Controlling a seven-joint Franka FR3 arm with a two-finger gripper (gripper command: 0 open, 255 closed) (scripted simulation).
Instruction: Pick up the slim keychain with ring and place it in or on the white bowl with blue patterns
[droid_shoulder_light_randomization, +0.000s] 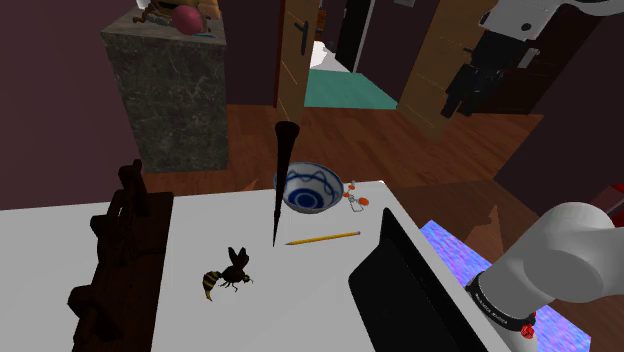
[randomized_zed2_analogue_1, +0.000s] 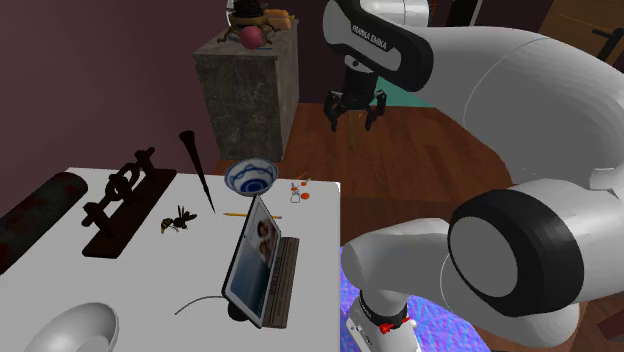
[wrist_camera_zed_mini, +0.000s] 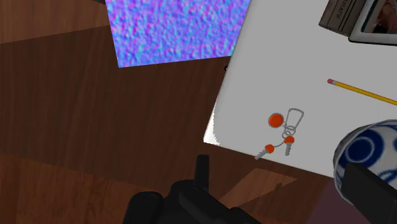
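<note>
We see the claw (randomized_zed2_analogue_1: 357, 116) spread wide, holding nothing. Keychain (wrist_camera_zed_mini: 284, 133) lies on the bench (wrist_camera_zed_mini: 299, 57) beside the bowl (wrist_camera_zed_mini: 369, 145) (arm (randomized_zed2_analogue_1: 392, 48) reads "FRANKA EMIKA").

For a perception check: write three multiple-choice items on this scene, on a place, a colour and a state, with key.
1. Where is the keychain? A on the table beside the bowl; B in the bowl; C on the floor.
2. Colour of the pencil? A green; B blue; C yellow.
3. The gripper is? A shut on the keychain; B open, empty; C shut on the pencil.
Key: A, it lies by the bowl; C, its shaft is yellow; B, spread, nothing in it.
</note>
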